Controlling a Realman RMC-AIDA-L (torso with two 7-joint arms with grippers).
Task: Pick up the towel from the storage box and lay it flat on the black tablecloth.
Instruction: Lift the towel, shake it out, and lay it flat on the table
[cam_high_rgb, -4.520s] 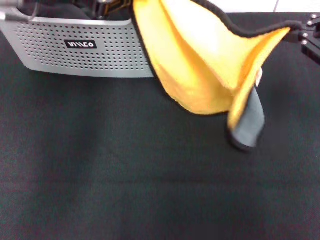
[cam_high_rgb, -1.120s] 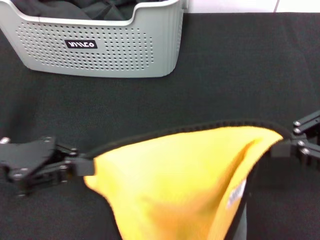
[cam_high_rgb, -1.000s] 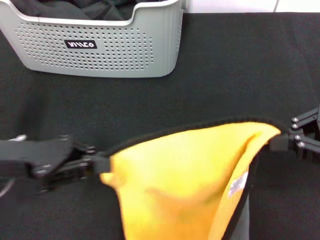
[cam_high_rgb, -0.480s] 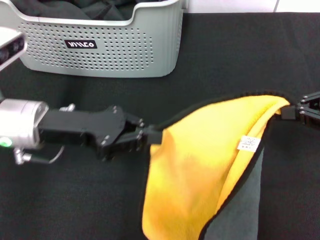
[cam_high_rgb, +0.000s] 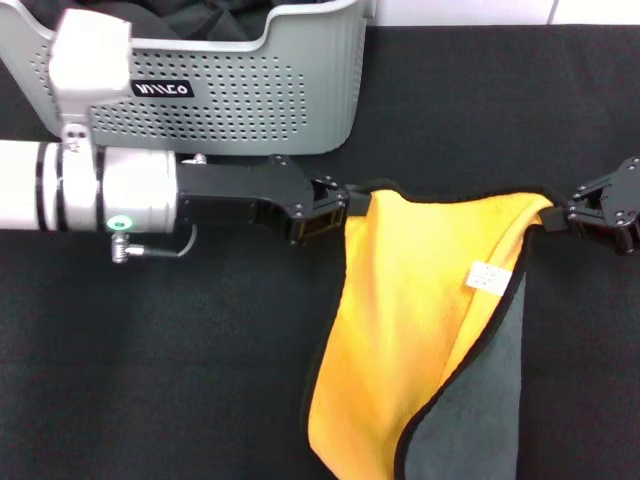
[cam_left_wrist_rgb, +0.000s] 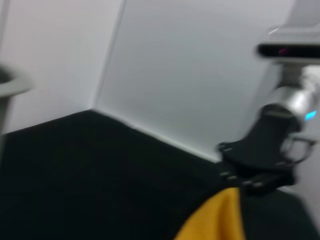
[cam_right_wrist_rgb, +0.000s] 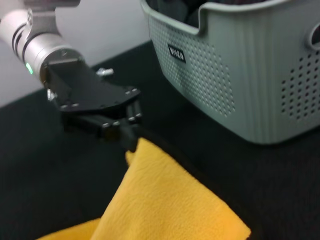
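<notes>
Black tablecloth (cam_high_rgb: 150, 380), left gripper (cam_high_rgb: 345, 208) and right gripper (cam_high_rgb: 560, 217) level, fingers pinching towel (cam_high_rgb: 410, 330) corners

Towel held up between two grippers, in front of the storage box.

The left gripper (cam_high_rgb: 345, 207) and the right gripper (cam_high_rgb: 560, 215) each pinch an upper corner of the towel (cam_high_rgb: 415, 330). It hangs over the black tablecloth (cam_high_rgb: 160, 380), grey reverse showing at the lower right. The storage box (cam_high_rgb: 215, 95) stands behind, with dark garments (cam_high_rgb: 180, 18) inside.
</notes>
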